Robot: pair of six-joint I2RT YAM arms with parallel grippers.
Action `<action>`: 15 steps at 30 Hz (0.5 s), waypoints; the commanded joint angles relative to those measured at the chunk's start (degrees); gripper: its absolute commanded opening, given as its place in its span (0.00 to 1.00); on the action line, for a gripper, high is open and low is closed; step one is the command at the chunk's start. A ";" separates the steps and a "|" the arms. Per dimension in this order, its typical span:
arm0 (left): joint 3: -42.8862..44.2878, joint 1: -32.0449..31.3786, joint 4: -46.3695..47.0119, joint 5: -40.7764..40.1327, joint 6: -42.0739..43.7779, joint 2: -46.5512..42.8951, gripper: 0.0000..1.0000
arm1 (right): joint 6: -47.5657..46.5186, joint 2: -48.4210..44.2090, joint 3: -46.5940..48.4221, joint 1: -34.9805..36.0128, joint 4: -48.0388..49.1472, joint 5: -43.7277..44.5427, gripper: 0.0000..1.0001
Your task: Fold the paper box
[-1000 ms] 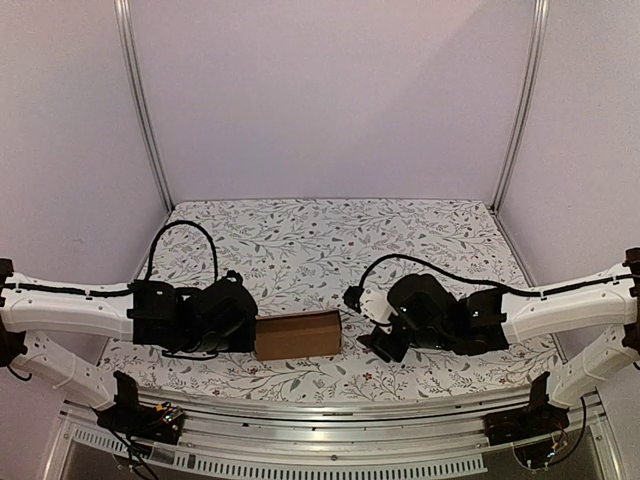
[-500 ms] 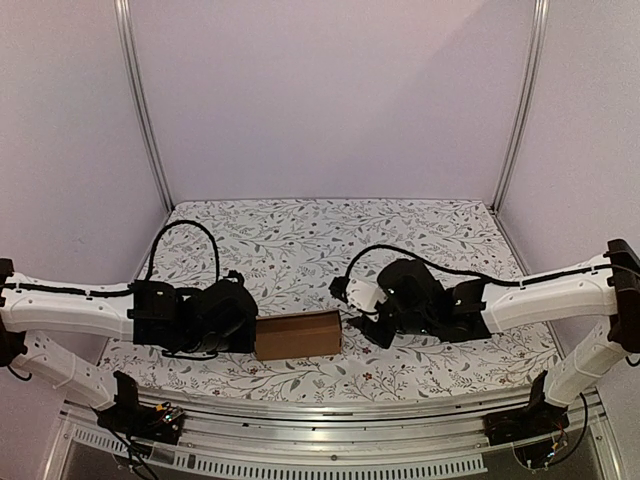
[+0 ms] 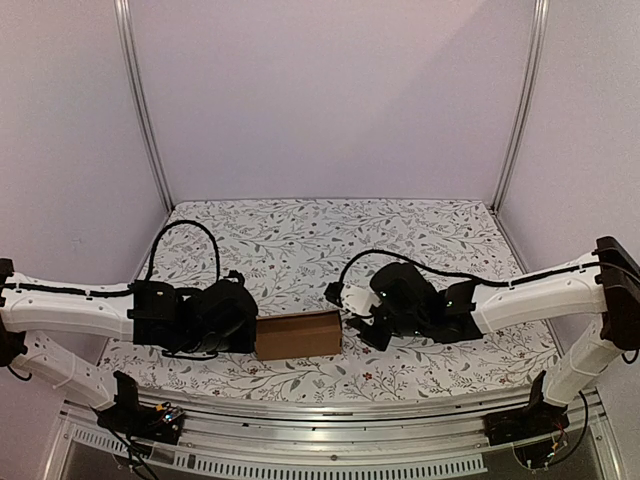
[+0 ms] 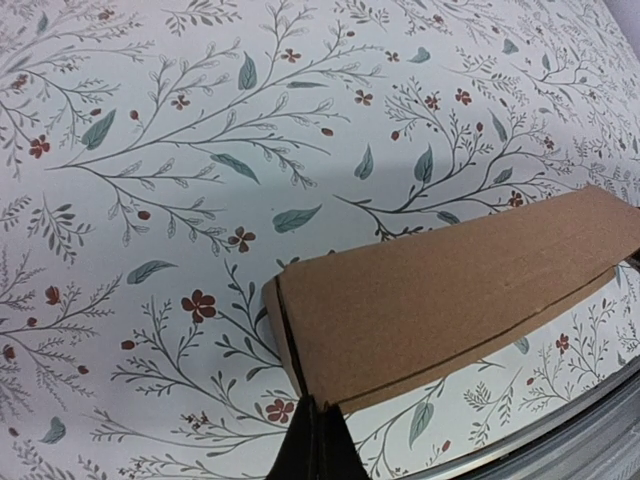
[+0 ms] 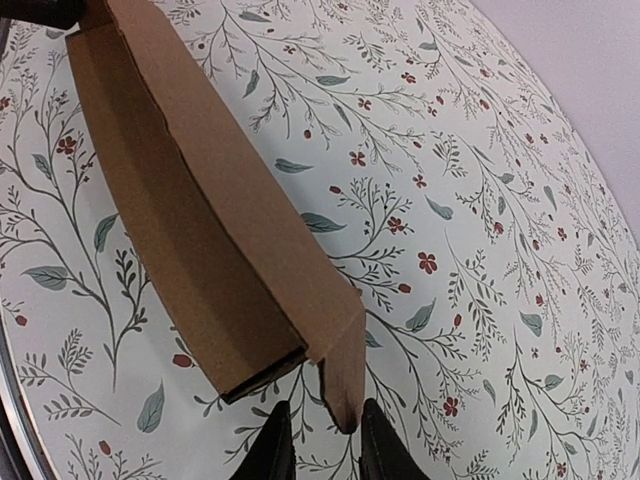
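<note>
- In the top external view, the paper box is seen lying lengthwise on the floral tabletop, near its front edge and between the two arms.
- The left gripper is placed at the box's left end, and the right gripper is set just beside the right end. Neither set of jaws can be made out from this height.
- In the left wrist view, the box is shown as a closed brown sleeve running away to the right, with a slit line along its near face. The left fingers are pressed together, and their tips are touching the box's near corner. Whether any cardboard is pinched between them cannot be told.
- In the right wrist view, the box is seen end-on with its end open, and a single flap is turned out from that end. The right fingers are held narrowly apart, with the tip of the flap between them. A sliver of table is visible between the flap and one finger, so the flap is not clamped.
</note>
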 commanded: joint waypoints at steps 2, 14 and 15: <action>-0.83 -1.33 0.41 -0.34 0.50 -0.75 0.00 | -0.20 1.60 2.17 -0.38 0.62 1.69 0.22; -0.92 -1.42 0.41 -0.52 0.35 -0.93 0.00 | -0.28 1.15 1.85 -0.35 0.62 2.22 0.08; -0.92 -1.42 0.41 -0.52 0.31 -0.83 0.00 | -0.13 1.01 1.76 -0.34 0.62 2.10 0.06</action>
